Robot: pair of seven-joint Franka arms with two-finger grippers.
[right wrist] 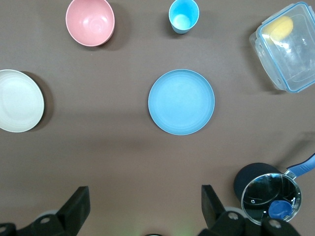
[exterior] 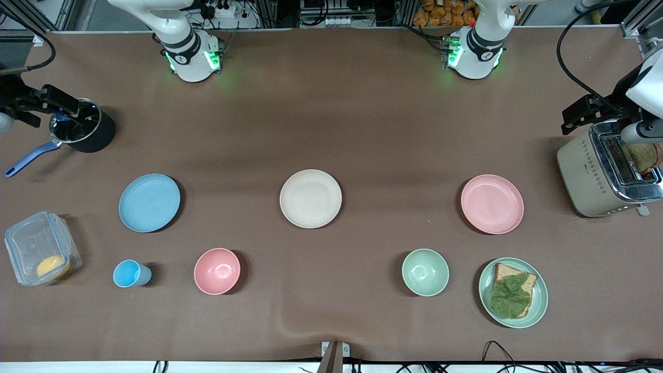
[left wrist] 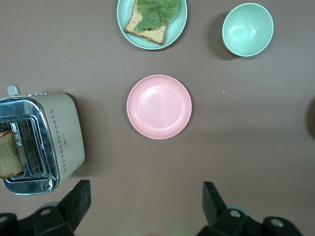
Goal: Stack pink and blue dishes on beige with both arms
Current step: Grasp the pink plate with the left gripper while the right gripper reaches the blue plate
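The pale pink plate (exterior: 492, 203) (left wrist: 159, 106) lies flat toward the left arm's end of the table. Level with it, the light blue plate (exterior: 149, 202) (right wrist: 181, 102) lies toward the right arm's end. The cream-beige plate (exterior: 310, 198) (right wrist: 17, 101) sits between them at mid-table. All three are bare. My left gripper (left wrist: 146, 206) hangs open high over bare table, between its base and the pink plate. My right gripper (right wrist: 145, 206) is likewise open and empty, high between its base and the blue plate. Both grippers show in the front view.
Nearer the front camera stand a pink bowl (exterior: 217, 271), a blue cup (exterior: 129, 273), a green bowl (exterior: 425, 272) and a green plate (exterior: 543, 300) with bread and a leaf. A toaster (exterior: 590, 171) stands beside the pink plate. A black pot (exterior: 88, 129) and a clear box (exterior: 36, 254) flank the blue plate.
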